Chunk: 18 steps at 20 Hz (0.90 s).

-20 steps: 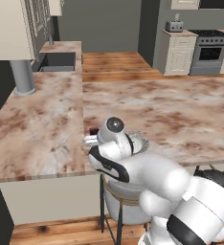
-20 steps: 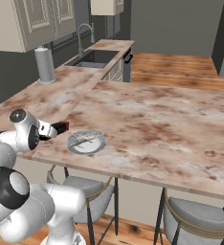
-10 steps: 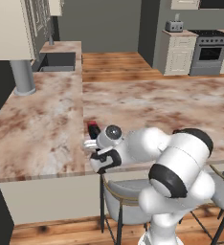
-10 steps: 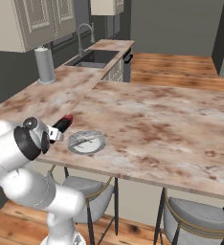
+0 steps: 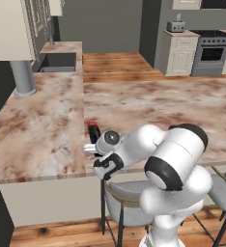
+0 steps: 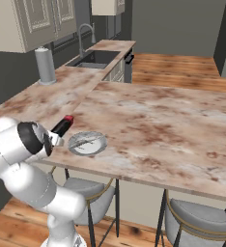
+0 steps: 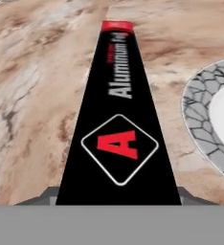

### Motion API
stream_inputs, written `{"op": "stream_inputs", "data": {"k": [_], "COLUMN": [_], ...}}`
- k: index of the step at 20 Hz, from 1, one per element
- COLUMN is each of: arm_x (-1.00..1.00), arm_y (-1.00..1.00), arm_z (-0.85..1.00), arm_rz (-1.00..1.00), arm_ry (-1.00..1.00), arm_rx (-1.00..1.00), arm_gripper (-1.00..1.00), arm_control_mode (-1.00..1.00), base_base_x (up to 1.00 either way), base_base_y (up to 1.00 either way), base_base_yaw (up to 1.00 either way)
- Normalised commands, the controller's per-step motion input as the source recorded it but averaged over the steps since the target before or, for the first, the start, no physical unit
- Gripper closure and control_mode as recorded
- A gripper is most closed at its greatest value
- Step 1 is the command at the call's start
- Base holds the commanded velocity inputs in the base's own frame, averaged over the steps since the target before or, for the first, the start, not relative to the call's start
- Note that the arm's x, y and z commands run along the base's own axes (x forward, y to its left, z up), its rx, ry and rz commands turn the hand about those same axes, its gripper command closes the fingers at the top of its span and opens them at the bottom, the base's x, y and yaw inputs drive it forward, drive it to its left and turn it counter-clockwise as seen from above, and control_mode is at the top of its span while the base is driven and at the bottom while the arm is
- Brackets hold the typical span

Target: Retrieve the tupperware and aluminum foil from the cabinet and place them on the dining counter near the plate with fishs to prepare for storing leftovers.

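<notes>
— Where is the aluminum foil?

— Lying flat on the tabletop, near its front edge, just left of the plate with fishs.

— And the hand?

— Its fingers flank the box's near end; whether it is grasping cannot be told.

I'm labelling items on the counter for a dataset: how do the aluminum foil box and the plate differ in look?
The aluminum foil is a long narrow black box with a red end, a red logo and white lettering; the plate with fishs is round, pale grey and flat. The box is far longer than it is wide, while the plate is equally wide all round. Both sit side by side near the dining counter edge.
</notes>
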Motion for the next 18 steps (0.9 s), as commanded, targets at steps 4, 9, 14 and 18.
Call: {"op": "stream_inputs", "data": {"k": [4,9,14,18], "arm_x": [0.0,0.05,0.05,-0.35], "arm_y": [0.0,-0.22,-0.34,-0.4], "arm_z": [0.85,0.67,0.44,0.77], "arm_rz": [-0.11,-0.11,-0.06,-0.03], "arm_ry": [0.13,0.1,0.03,0.01], "arm_rx": [0.0,0.0,0.0,0.0], "arm_gripper": [-1.0,-1.0,-1.0,-1.0], "arm_control_mode": [-1.0,-1.0,-1.0,-1.0], "base_base_x": [0.0,0.0,0.0,0.0], "base_base_y": [0.0,0.0,0.0,0.0], "base_base_yaw": [0.0,0.0,0.0,0.0]}}
